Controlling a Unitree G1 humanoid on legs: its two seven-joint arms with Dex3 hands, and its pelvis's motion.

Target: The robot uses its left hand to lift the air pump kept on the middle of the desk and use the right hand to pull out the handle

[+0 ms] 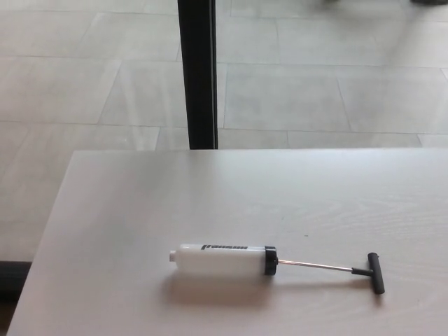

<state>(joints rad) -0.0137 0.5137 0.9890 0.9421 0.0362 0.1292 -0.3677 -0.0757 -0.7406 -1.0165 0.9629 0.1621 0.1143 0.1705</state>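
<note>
Pale wood table (126,203) before tiled floor: air pump (222,260) lies near front edge, rod out, T-handle (376,272) rightward (likely light, smooth, rigid plastic; grasp mid-barrel); neither robot hand in view, state unknowable.

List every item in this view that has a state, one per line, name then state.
air pump: lying on its side on the desk, nothing touching it
handle: pulled out, the thin rod showing between it and the body
desk: bears only the pump
left hand: not in view
right hand: not in view
</note>
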